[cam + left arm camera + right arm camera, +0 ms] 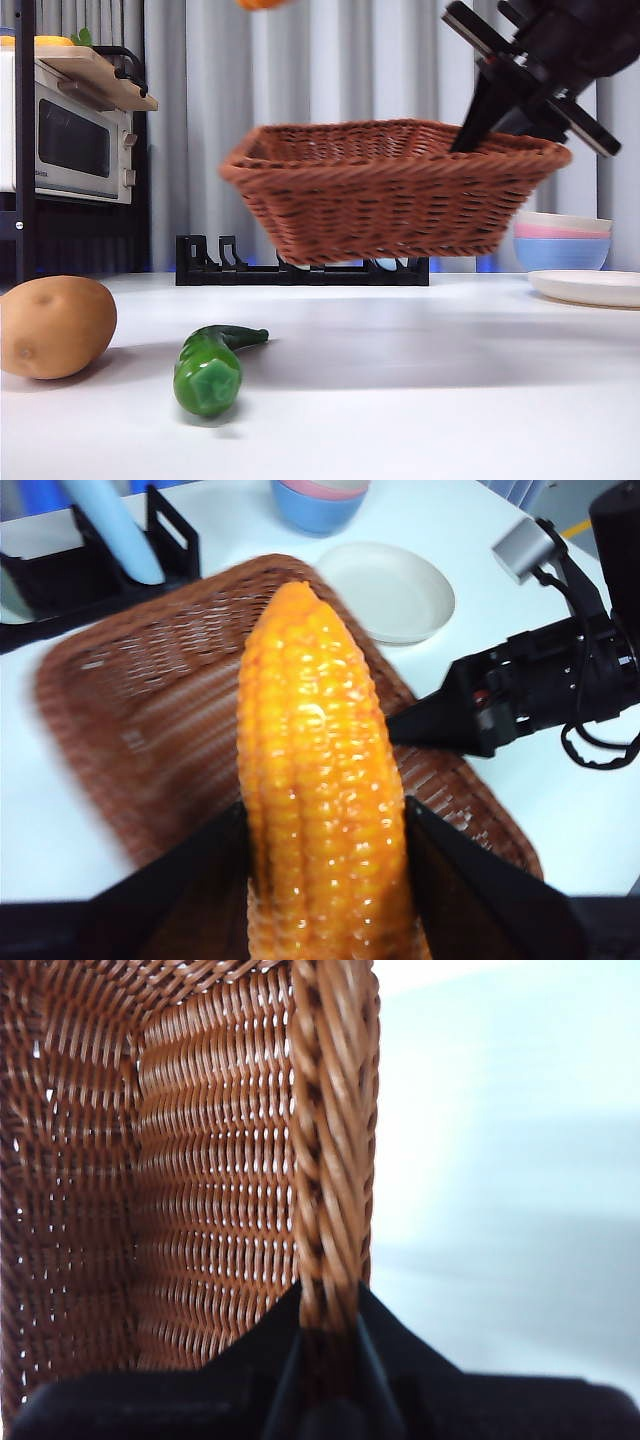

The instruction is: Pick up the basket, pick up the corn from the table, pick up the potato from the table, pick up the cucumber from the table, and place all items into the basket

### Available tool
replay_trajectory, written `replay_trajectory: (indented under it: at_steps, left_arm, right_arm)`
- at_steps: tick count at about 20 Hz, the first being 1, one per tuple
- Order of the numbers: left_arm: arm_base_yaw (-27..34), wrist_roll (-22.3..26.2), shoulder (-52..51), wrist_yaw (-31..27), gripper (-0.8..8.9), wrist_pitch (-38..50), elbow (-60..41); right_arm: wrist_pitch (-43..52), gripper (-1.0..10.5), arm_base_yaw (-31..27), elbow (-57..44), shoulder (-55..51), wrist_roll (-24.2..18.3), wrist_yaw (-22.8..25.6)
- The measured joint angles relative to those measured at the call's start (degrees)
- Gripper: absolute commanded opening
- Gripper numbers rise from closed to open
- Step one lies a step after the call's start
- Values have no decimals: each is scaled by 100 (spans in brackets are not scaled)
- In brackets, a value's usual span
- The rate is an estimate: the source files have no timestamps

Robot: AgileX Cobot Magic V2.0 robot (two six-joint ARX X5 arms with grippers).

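The basket (390,190) is held clear of the surface by the right tool (325,1345), clamped on its braided rim, as the corn (320,780), gripped in the left tool (325,880), is poised above it for release; potato (55,327) and cucumber (212,365) lie near the surface's front edge.

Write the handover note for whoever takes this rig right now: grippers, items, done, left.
Right gripper: shut on the basket rim, holding it tilted above the table.
Left gripper: shut on the corn, held over the basket.
The potato and the cucumber lie on the table, side by side, apart.
Done: basket and corn picked up.
Left: drop the corn in, then pick up the potato and cucumber and put them in.
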Motion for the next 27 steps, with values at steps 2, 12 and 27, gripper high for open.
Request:
replay_trajectory:
  at_steps: [2,12,27]
  left_arm:
    - [-223,-74,393,-168,-8,234,0]
    - [-634,-372,1856,-192,139,387,-7]
    - [-634,-142,-262,-1355,534,-2002,551]
  right_arm:
    - [77,-16,105,0,0,90,-15]
    - [72,-16,96,0,0,162,-11]
    - [74,-16,96,0,0,177,-11]
